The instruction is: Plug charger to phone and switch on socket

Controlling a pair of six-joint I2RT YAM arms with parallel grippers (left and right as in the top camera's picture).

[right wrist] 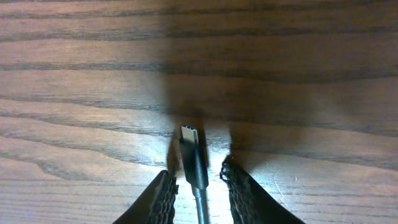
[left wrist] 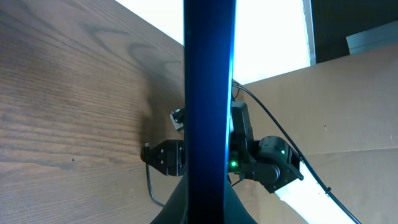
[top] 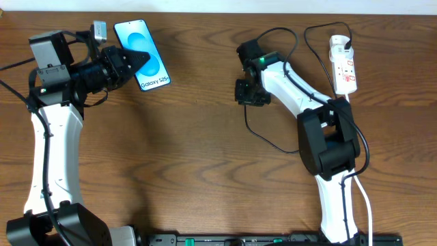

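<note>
"How much room did the desk (top: 191, 171) give?"

"A wide stretch of wood lay between the arms; everything sat toward the far edge."

"And the arms?"

"The left arm (top: 51, 143) ran up the left side, the left claw (top: 140, 60) clamped on the phone (top: 156, 68), which read 'Galaxy S25'. The right arm (top: 293, 89) bent inward. The right claw (right wrist: 198, 174) stood apart around the charger plug (right wrist: 191, 152) on the wood. The socket (top: 343, 68) lay far right."

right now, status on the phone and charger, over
Left jaws shut on the phone. Right jaws open astride the charger plug, which lies on the table. Plug not yet in phone. Nothing seen in the way.
</note>
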